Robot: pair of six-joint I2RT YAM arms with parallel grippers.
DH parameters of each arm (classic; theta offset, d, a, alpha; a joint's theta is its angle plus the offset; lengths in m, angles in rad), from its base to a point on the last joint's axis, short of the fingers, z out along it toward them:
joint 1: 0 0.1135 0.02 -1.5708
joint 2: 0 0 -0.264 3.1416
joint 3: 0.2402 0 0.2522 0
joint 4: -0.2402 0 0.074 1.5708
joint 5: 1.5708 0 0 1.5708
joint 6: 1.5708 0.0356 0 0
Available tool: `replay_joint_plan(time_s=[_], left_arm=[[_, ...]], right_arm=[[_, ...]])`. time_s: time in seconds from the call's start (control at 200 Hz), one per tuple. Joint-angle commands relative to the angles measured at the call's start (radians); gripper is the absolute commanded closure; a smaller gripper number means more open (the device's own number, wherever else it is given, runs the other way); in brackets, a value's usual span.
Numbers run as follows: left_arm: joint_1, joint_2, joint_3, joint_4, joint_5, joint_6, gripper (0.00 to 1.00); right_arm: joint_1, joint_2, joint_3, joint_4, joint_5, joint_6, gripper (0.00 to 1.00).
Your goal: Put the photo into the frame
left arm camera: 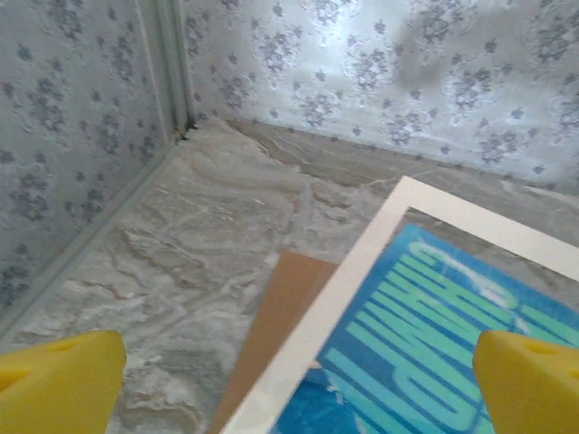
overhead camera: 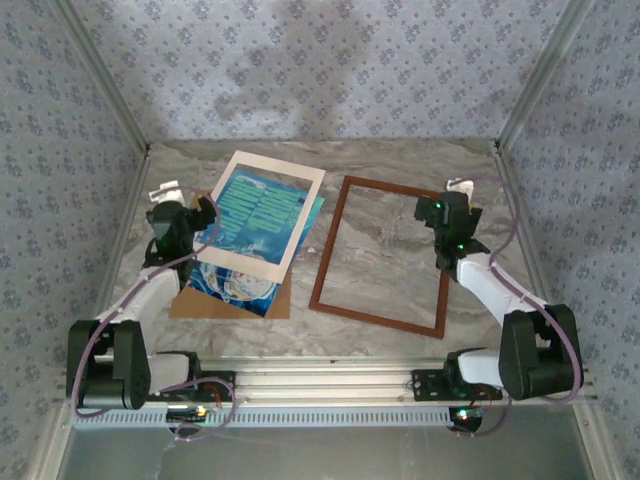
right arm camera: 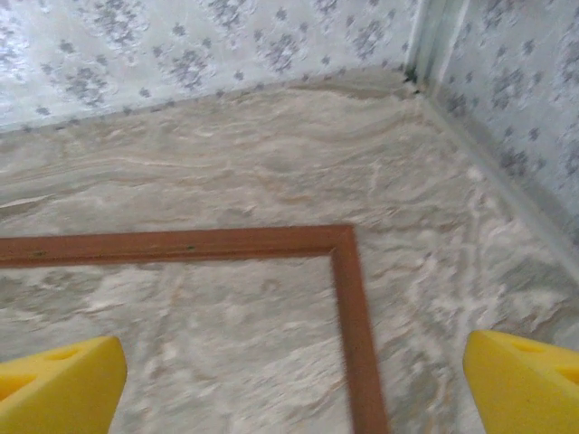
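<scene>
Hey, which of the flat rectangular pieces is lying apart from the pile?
The reddish-brown frame, alone on the right; mat, photo and cardboard overlap on the left.

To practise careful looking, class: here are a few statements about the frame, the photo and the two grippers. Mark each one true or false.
1. The frame lies empty on the table. True.
2. The photo sits inside the frame. False: it lies to the frame's left, under the cream mat.
3. The right gripper is shut on the frame. False: it is open and holds nothing.
4. The left gripper is open. True.
</scene>
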Motion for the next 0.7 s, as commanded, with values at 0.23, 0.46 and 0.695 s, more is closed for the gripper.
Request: replay_joint_plan(time_s=[0.23,0.46,0.695], left_arm=[[-0.159,0.024,0.005,-0.203,0.141,-0.281,0.02],[-0.208,0.017,-0.031,-0.258,0.179,-0.325,0.01],[-0.215,-0.04,-0.092,-0.281,0.212,-0.33,0.01]], right_arm=[[0.395,0.253,0.313,-0.505,0.056,0.464,0.21],[0.546,0.547,0.608,-0.592,0.066,0.557,0.22],[0.572,0.689,0.72,-0.613,0.108,0.659,0.22]])
